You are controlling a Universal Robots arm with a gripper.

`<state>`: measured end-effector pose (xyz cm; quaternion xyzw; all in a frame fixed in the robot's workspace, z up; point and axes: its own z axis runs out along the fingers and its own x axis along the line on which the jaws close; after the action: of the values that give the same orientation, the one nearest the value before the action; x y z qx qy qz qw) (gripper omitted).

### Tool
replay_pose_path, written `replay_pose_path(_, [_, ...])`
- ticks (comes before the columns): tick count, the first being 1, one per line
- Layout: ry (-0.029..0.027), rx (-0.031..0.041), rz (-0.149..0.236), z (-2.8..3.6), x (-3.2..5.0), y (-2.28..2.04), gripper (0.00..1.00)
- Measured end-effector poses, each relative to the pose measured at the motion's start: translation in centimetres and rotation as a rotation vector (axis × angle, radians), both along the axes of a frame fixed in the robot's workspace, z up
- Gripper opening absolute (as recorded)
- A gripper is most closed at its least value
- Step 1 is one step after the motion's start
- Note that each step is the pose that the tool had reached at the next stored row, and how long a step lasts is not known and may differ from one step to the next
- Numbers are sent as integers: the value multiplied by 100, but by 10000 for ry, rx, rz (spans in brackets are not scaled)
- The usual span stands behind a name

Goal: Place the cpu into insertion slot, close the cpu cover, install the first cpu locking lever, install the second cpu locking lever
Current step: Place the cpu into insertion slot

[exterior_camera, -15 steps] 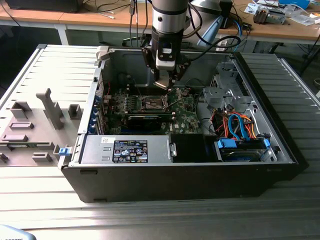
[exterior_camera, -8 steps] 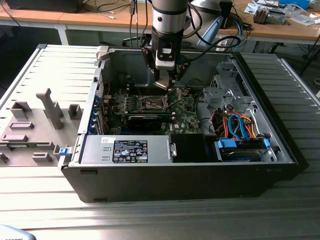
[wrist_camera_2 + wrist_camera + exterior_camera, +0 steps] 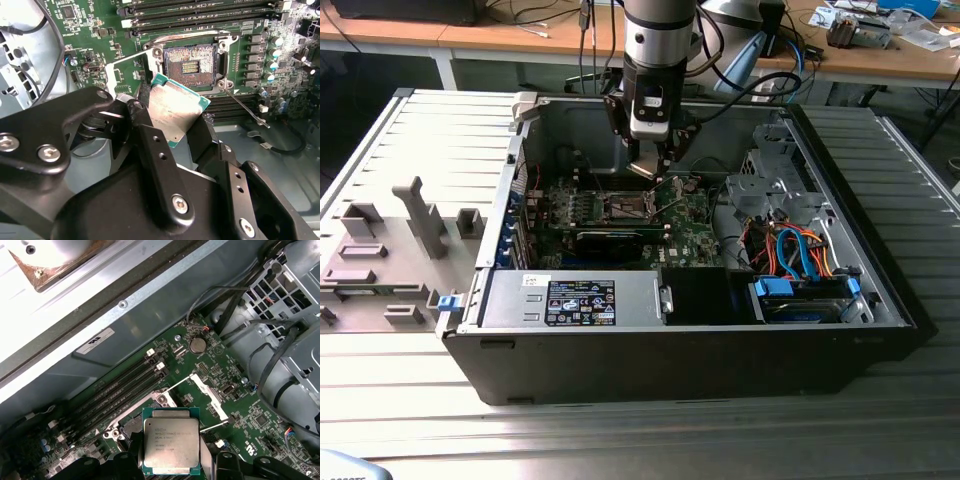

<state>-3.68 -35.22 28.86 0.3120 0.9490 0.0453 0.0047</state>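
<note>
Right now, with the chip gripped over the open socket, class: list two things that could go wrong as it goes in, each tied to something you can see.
1. The gripper holds the cpu by its edges alone above the open insertion slot. If it slips or lands askew, it could bend the exposed contacts.
2. The raised cpu cover and a loose locking lever stand beside the slot. The fingers might catch them.

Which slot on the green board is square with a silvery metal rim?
The insertion slot, near the held cpu; the memory slots are long, narrow and black.
</note>
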Motion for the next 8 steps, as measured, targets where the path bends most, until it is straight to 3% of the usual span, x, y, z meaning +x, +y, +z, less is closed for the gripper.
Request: replay_pose_path(8, [0,0,-92,-2,0,0,54])
